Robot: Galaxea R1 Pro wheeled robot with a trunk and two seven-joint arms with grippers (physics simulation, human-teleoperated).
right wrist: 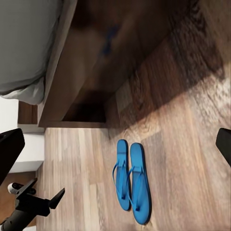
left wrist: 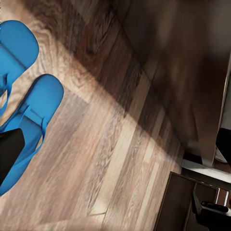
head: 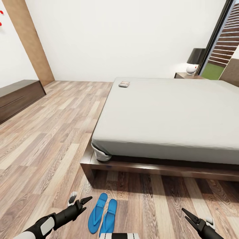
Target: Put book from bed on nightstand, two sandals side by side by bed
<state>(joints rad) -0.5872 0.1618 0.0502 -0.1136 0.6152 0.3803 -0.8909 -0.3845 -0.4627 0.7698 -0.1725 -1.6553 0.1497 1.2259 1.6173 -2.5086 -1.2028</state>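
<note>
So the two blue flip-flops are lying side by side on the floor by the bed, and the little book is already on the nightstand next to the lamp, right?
Not quite. The flip-flops do lie side by side on the wood floor by the bed, but the book is not on the nightstand. The head view shows it on the mattress, near the bed's far corner. The lamp part is right.

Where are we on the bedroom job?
Sandals look done: side by side on the floor by the foot of the bed. Nothing in hand; the left tool and right tool are open. Left: the book lies on the mattress, not on the nightstand.
</note>
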